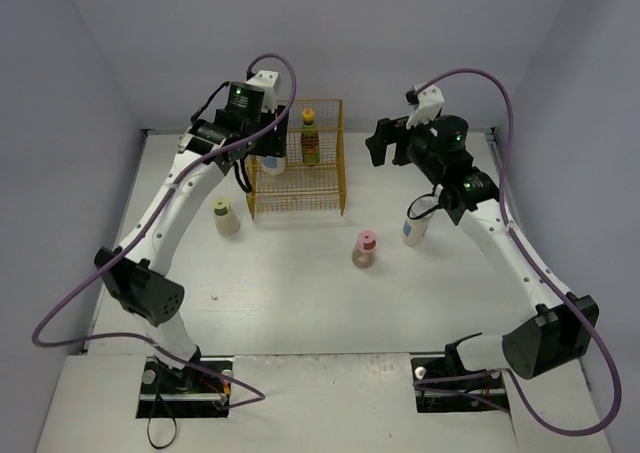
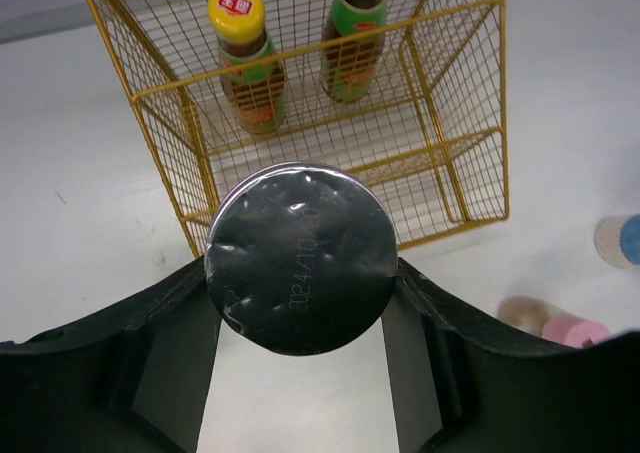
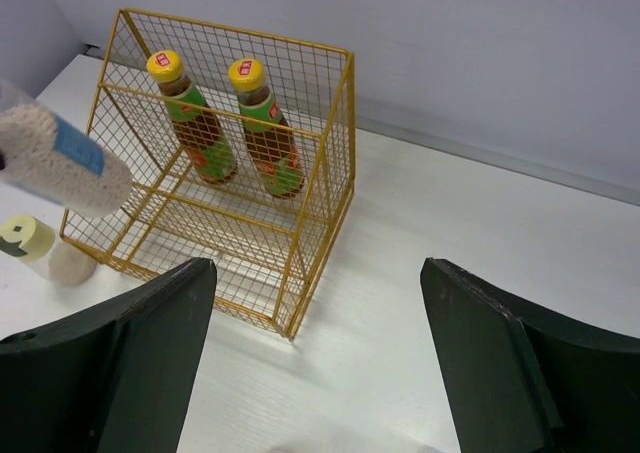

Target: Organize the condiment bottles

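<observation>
My left gripper [image 1: 266,145] is shut on a pale silver-lidded jar [image 2: 300,258] and holds it in the air just in front of the yellow wire rack [image 1: 296,168]. The held jar also shows at the left of the right wrist view [image 3: 62,161]. Two dark bottles with yellow caps [image 2: 248,61] [image 2: 355,33] stand on the rack's upper shelf. The other pale jar [image 1: 416,223] stands on the table under my right arm. The squat pink-capped bottle [image 1: 365,248] and the yellow-green-capped one [image 1: 226,216] stand on the table. My right gripper [image 3: 320,373] is open and empty, right of the rack.
The rack's lower shelf [image 3: 190,238] holds nothing. Grey walls enclose the white table [image 1: 300,293] at the back and both sides. Purple cables loop off both arms.
</observation>
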You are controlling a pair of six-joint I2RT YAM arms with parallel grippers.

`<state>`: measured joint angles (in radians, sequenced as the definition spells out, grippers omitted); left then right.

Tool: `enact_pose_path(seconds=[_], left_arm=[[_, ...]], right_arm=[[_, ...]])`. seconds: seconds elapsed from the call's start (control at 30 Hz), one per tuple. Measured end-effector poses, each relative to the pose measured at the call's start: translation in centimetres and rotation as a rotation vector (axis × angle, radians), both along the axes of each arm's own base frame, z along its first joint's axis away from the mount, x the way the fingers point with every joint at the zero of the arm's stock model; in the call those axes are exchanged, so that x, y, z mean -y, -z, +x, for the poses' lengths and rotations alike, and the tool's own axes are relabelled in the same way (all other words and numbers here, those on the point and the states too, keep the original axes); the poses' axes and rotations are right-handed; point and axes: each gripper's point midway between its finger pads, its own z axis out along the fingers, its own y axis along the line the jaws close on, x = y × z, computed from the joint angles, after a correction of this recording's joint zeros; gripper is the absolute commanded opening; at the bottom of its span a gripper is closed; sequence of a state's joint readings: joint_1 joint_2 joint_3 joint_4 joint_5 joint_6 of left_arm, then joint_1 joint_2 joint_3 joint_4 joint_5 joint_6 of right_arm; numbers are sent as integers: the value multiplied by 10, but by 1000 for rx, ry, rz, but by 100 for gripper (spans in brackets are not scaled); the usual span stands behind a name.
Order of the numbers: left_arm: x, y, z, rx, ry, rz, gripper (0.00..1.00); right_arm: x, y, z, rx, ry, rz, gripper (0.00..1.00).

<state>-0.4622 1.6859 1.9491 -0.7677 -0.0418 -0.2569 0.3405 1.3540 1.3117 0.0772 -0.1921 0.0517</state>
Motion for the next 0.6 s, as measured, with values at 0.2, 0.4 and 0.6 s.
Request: enact_pose_path(seconds=[0.2, 0.4, 0.6], left_arm=[[2, 17, 47, -12, -30, 39, 10], [-2, 27, 68, -16, -47, 55, 10], [-6, 29, 74, -12, -57, 53, 11]], right_arm=[[11, 19, -13, -45, 16, -10, 86], [17, 29, -23, -72, 24, -17, 86], [23, 23, -28, -62, 36, -15, 87]])
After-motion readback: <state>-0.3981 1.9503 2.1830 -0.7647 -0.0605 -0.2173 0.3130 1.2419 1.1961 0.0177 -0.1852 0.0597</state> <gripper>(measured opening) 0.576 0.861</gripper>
